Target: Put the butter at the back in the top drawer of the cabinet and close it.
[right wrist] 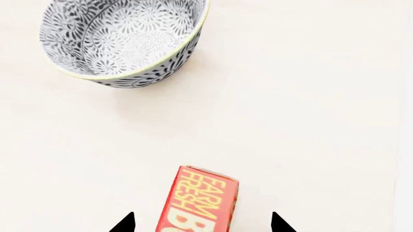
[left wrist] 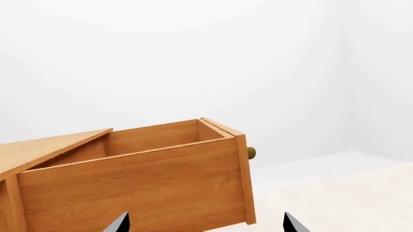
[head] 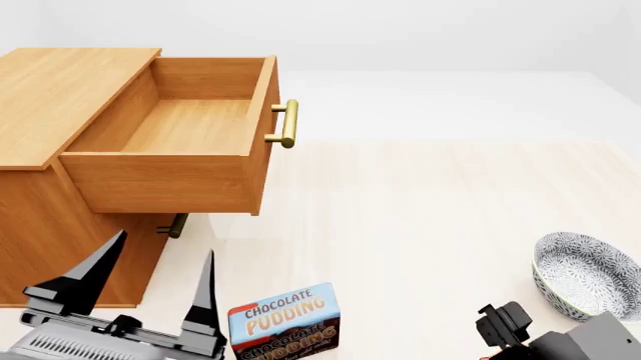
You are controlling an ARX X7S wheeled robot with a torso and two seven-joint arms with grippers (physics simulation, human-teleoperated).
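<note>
The cabinet [head: 60,97] stands at the left of the head view with its top drawer [head: 180,127] pulled fully out and empty; its brass handle [head: 287,124] faces right. The drawer also shows in the left wrist view [left wrist: 142,183]. My left gripper [head: 150,289] is open and empty, low in front of the cabinet. The butter [right wrist: 199,200] lies on the floor between the open fingers of my right gripper [right wrist: 201,223], not gripped. In the head view the butter is mostly hidden; only a bit of red shows by the right gripper at the bottom right.
A patterned grey bowl [head: 586,274] sits at the right, also in the right wrist view [right wrist: 123,41] just beyond the butter. A chocolate pudding box [head: 284,322] stands beside my left gripper. A lower drawer's handle [head: 176,225] shows under the open drawer.
</note>
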